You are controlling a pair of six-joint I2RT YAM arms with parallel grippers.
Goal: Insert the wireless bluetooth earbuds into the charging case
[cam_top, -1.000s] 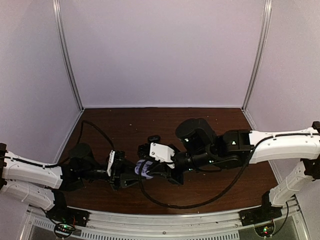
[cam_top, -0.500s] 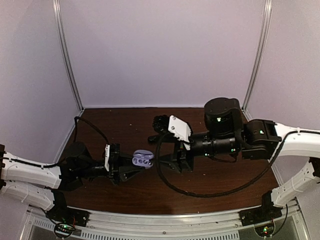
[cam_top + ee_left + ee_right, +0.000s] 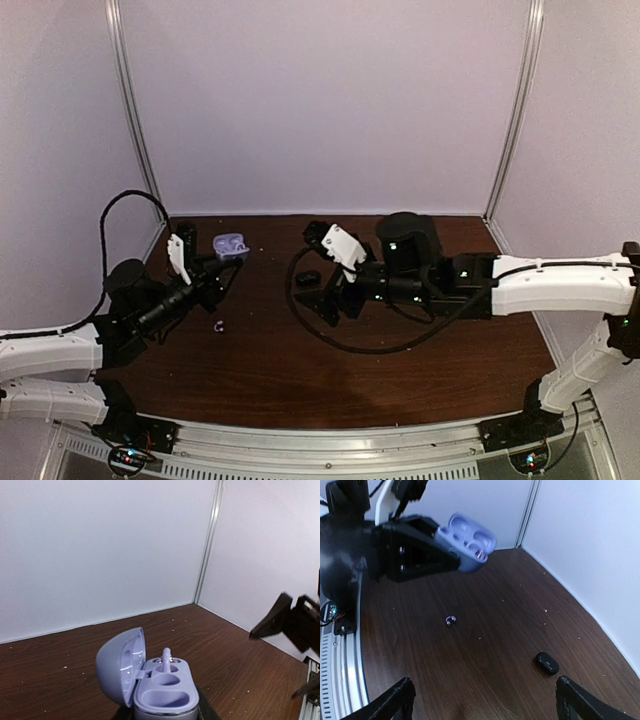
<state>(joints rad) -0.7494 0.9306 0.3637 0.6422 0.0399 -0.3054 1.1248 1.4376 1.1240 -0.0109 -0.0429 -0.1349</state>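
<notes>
1. Nearest us in the top view, both arms reach out from the near edge over the dark wooden table (image 3: 400,380). The left arm angles toward the back left corner and the right arm stretches leftward across the middle.
2. A black cable (image 3: 335,345) loops below the right arm's wrist.
3. A loose earbud (image 3: 217,325) lies on the bare wood just beside the left arm, touched by nothing. The right wrist view shows it (image 3: 450,621) below the raised case and well apart from both grippers.
4. The right gripper (image 3: 484,692) stands wide open. Its two black fingers sit at the bottom corners of its own view, with only table between them.
5. A small black object (image 3: 547,663) lies on the table near the right gripper, and we cannot tell what it is.
6. Farther back, the left gripper (image 3: 222,258) is closed narrowly on the charging case (image 3: 231,244). It clamps the lower shell and holds the case above the table near the back left corner.
7. In the left wrist view the lid (image 3: 120,665) is hinged up on the left and the lavender inside faces upward. The near well looks empty. A pale-purple piece (image 3: 166,657) stands up from the far well, seemingly the other bud, but we cannot tell if it is fully seated.
8. Pale walls (image 3: 320,100) close the scene behind.
</notes>
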